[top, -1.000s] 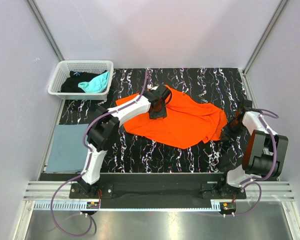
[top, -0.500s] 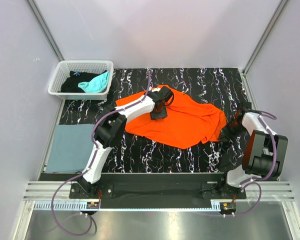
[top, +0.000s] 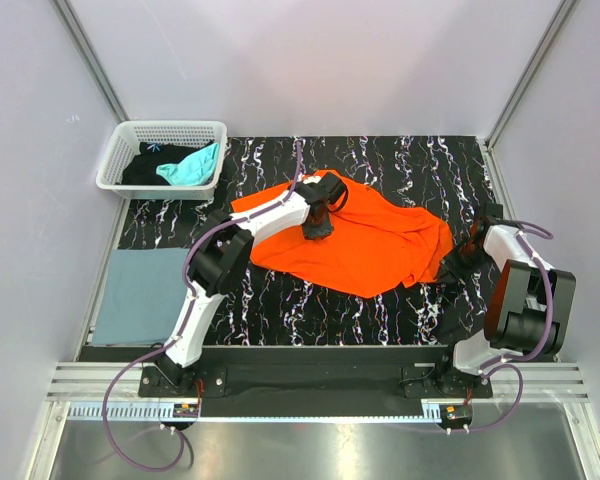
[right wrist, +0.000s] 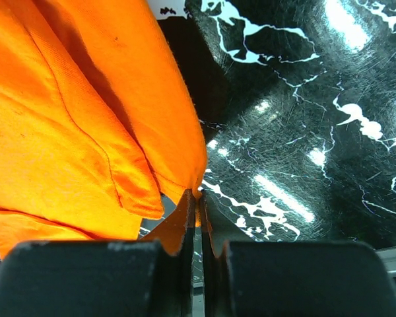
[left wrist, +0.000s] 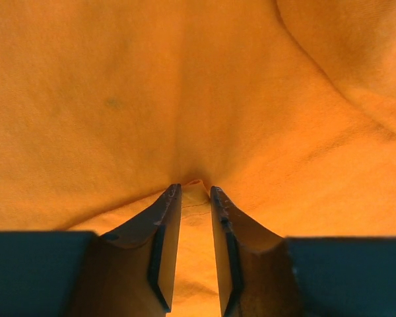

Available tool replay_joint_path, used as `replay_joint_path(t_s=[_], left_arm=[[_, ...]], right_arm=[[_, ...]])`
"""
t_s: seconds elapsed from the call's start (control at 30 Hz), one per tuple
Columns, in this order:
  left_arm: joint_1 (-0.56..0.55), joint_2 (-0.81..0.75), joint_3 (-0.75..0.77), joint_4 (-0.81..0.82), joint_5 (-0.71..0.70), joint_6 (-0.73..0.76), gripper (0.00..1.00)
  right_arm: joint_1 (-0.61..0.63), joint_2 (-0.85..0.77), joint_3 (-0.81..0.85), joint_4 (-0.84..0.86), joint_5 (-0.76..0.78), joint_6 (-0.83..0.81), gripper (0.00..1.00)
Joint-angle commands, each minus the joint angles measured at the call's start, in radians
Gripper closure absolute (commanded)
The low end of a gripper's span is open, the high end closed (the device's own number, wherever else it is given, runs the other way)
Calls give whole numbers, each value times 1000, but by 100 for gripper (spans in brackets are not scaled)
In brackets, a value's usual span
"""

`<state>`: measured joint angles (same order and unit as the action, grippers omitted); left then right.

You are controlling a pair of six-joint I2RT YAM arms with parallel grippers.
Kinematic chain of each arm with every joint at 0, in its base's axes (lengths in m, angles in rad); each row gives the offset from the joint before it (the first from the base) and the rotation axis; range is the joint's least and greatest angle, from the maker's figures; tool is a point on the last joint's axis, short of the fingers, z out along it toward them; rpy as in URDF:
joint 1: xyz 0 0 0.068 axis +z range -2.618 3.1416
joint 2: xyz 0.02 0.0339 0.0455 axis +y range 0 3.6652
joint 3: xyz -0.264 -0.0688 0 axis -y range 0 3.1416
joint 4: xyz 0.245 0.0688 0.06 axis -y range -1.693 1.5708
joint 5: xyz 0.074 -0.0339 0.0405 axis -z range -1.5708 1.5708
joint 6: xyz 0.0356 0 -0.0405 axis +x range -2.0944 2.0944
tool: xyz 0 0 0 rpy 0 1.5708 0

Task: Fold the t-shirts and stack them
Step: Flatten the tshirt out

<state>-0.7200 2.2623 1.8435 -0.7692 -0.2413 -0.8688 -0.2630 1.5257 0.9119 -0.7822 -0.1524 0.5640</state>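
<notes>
From above, the orange t-shirt (top: 365,245) lies rumpled mid-bench (top: 400,160). The left arm stretches far forward, its left tool (top: 318,222) pressed down on the shirt's far left part. The right arm is bent tight, with the right tool (top: 458,262) at the shirt's right edge. A grey-blue t-shirt (top: 140,295) lies flat to the shirt's left.

At the left wrist, the left tool (left wrist: 193,198) stands narrow, pinching a small ridge of orange cloth (left wrist: 251,99).

At the right wrist, the right tool (right wrist: 198,201) is nearly closed, nipping the shirt's hem (right wrist: 86,132) just above the bench (right wrist: 303,132).
</notes>
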Motion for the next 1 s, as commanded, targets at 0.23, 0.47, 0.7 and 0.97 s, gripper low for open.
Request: replay_joint_path(t_s=[0.23, 0.47, 0.7, 0.97], left_arm=[[-2, 25, 17, 11, -16, 63, 71], [-2, 37, 17, 11, -6, 90, 67], [-4, 19, 17, 15, -10, 120, 91], [-2, -190, -7, 13, -55, 183, 100]], right_arm=[[-4, -1, 18, 6, 10, -22, 96], [-4, -7, 4, 9, 19, -18, 96], [-4, -32, 5, 3, 40, -19, 96], [-5, -35, 77, -29, 173, -52, 100]])
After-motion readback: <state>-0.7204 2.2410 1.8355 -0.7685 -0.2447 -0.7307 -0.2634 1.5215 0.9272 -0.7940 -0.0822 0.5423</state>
